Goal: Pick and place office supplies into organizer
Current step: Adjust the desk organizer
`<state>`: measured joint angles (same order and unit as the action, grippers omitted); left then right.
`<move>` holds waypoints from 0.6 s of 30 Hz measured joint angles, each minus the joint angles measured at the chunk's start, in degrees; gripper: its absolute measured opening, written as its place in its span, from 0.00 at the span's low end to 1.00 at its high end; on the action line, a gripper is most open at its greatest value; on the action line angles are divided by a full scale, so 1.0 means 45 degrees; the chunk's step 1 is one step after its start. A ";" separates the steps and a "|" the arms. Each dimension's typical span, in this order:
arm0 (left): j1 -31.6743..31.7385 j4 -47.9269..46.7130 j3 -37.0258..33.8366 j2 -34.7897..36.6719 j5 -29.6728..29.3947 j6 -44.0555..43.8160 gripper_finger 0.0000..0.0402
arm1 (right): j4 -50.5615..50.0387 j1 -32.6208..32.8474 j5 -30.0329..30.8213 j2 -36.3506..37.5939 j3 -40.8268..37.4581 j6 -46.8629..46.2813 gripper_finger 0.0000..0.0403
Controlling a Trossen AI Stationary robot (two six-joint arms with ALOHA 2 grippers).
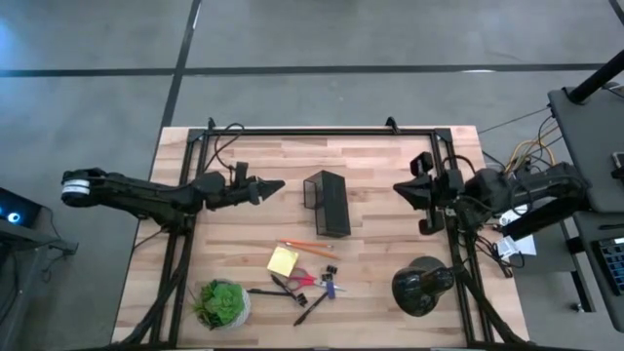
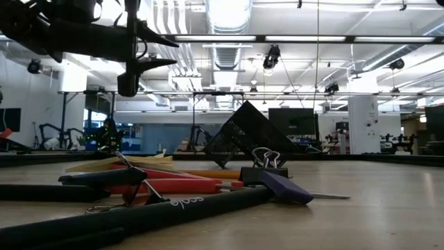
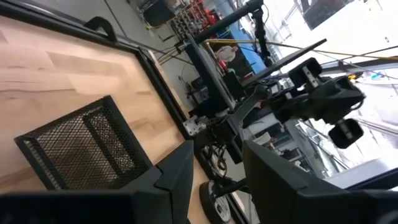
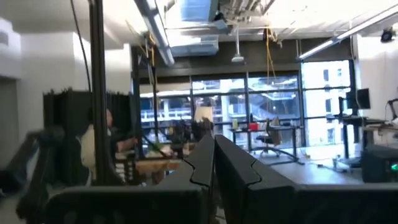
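The organizer [image 1: 327, 203], a black wire-mesh box, stands mid-table; in the low view the organizer [image 2: 246, 135] looks tilted on one lower edge. My left gripper [image 1: 271, 185] hovers just left of it, pointing level at it, open and empty; the left wrist view shows the mesh box [image 3: 81, 146] ahead of that gripper [image 3: 217, 162]. My right gripper [image 1: 400, 186] is raised to the organizer's right, shut and empty [image 4: 213, 152]. Near the front edge lie the yellow sticky-note pad [image 1: 283, 259], orange pencil [image 1: 307, 245], red-handled scissors [image 1: 307, 280], black pens [image 1: 312, 307], clips [image 1: 330, 270] and a purple piece [image 1: 332, 289].
A green potted plant [image 1: 222, 302] stands at the front left and a round black domed object [image 1: 421, 285] at the front right. A black frame [image 1: 322, 132] runs along the table's far and side edges. Bare wood lies between the organizer and each arm.
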<state>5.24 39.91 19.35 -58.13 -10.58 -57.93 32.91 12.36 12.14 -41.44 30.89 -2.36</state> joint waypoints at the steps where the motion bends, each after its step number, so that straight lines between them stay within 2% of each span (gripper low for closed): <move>1: 0.0009 -0.0014 0.0000 0.0000 0.0053 0.0000 0.31 | -0.0097 0.0000 0.0005 -0.0134 0.0176 -0.0568 0.02; 5: 0.0012 -0.0007 0.0000 0.0036 0.0114 0.0009 0.31 | -0.0941 -0.0010 0.0068 -0.0447 0.0627 -0.3550 0.02; 10: 0.0012 -0.0003 0.0000 0.0086 0.0260 0.0047 0.31 | -0.0969 -0.0005 -0.0033 -0.0800 0.1172 -0.6873 0.02; 18: 0.0012 -0.0003 0.0000 0.0546 0.0300 0.0105 0.31 | -0.0900 0.0000 -0.0028 -0.1469 0.2771 -0.6613 0.02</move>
<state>5.30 39.90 19.35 -55.67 -9.23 -57.46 28.85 12.36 12.01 -48.05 43.36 -32.12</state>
